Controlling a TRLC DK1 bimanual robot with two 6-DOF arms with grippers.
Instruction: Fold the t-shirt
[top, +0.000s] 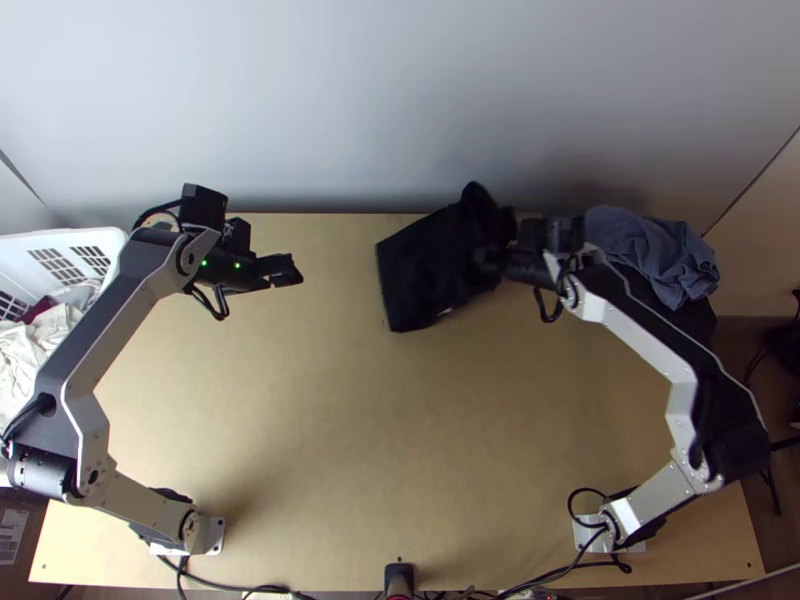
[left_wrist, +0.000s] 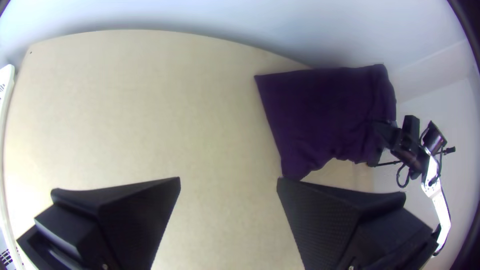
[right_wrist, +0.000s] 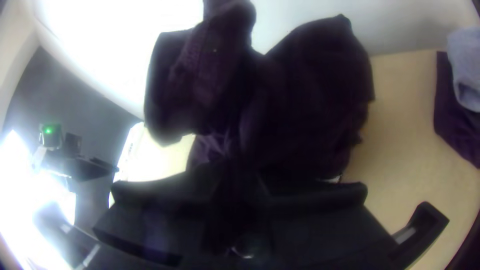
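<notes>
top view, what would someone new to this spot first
The dark t-shirt draws the eye first, bunched towards its right side at the far edge of the light table, with the right arm's tool gripping it. Next come the left arm's tool, open off to the t-shirt's left, and the blue-grey cloth heaped at the far right.

Matt wooden table (top: 330, 400); dark shirt (top: 425, 270), soft matt cloth.
</notes>
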